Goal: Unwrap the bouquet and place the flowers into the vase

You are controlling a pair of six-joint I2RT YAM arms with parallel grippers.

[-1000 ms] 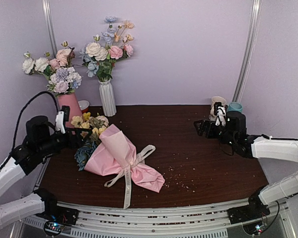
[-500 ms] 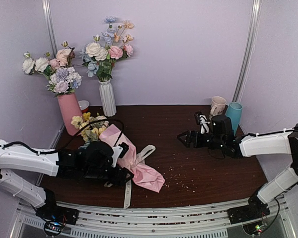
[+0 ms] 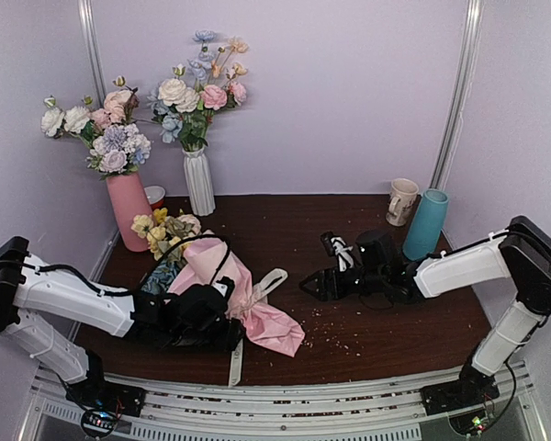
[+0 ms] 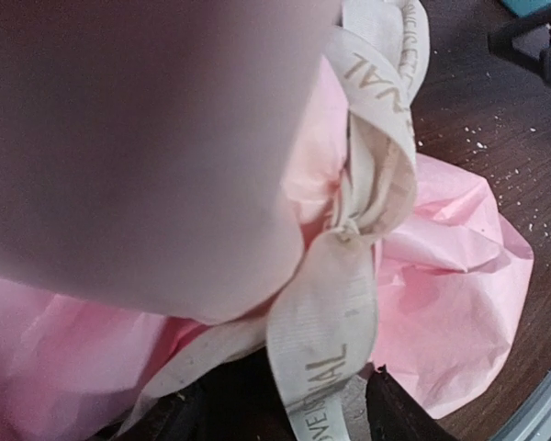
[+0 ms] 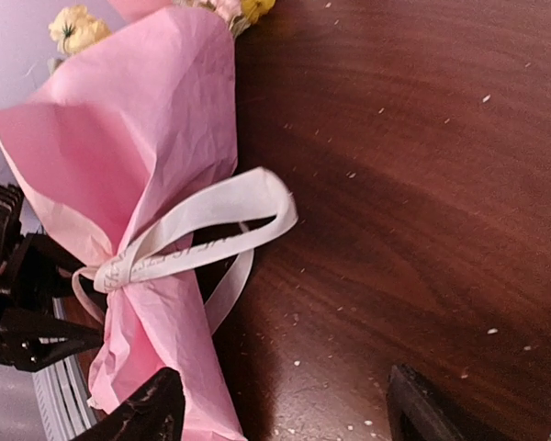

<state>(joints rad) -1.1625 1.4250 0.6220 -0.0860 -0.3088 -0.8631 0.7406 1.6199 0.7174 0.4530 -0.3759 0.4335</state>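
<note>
The bouquet (image 3: 222, 280) lies on the dark table in pink paper, its yellow and blue flowers (image 3: 163, 241) toward the back left. Its cream ribbon bow (image 3: 262, 287) sits at the narrow waist. My left gripper (image 3: 231, 333) is low at the bouquet's near side. In the left wrist view the left gripper (image 4: 285, 415) is open, and a ribbon tail (image 4: 326, 344) hangs between its fingers (image 4: 395, 415). My right gripper (image 3: 310, 286), open, hovers just right of the bow. The right wrist view shows the right gripper (image 5: 285, 418) above bare wood beside the ribbon loop (image 5: 222, 219). The teal vase (image 3: 425, 223) stands at back right.
A pink vase (image 3: 129, 209) and a white ribbed vase (image 3: 199, 181), both with flower bunches, stand at the back left. A cream mug (image 3: 403, 200) sits beside the teal vase. Pale crumbs dot the table (image 3: 349, 331). A metal rail (image 3: 285, 395) runs along the near edge.
The left arm swung in from the far left, down to the bouquet's ribbon. The right arm reached leftward from the mug toward the bow. Both grippers' jaws narrowed somewhat.
</note>
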